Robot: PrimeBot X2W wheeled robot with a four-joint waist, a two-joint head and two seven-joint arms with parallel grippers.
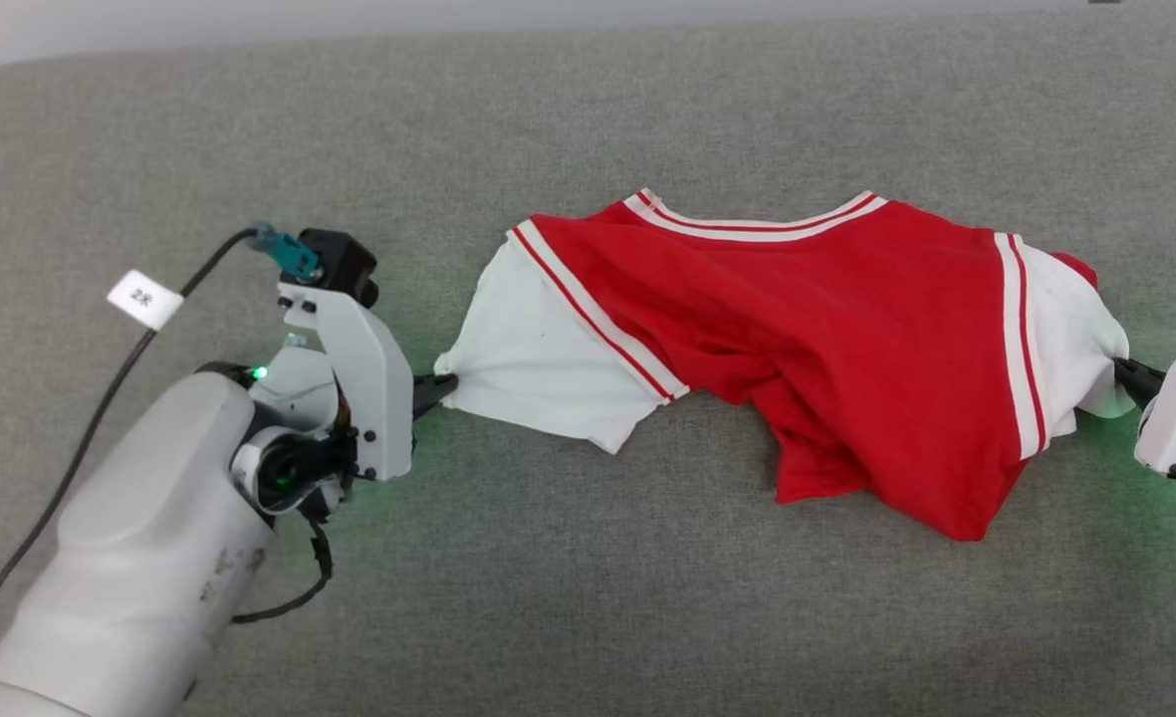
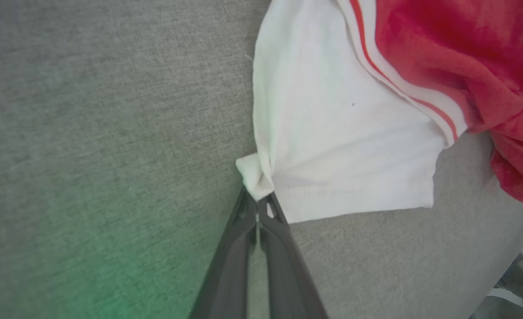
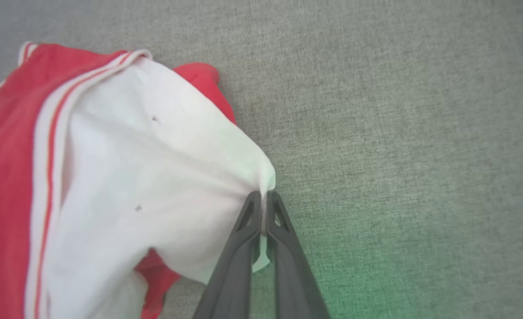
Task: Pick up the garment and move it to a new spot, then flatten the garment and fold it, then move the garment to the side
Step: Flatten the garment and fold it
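- Jersey lies rumpled mid-field on the grey upholstered surface, collar toward 12 o'clock and hem bunched toward 6. My judgement: flattening is only starting; folding and moving aside are not yet done.
- My left gripper, at the shirt's 9 o'clock: jaws pinched tight on the white sleeve corner.
- My right gripper, at 3 o'clock: jaws clamped on the other white sleeve.

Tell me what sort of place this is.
Likely a robot test bench, not a home: a wide grey cloth-covered surface, a jersey pinched by its sleeves between the left pincer and right pincer, and a tagged cable on the arm.
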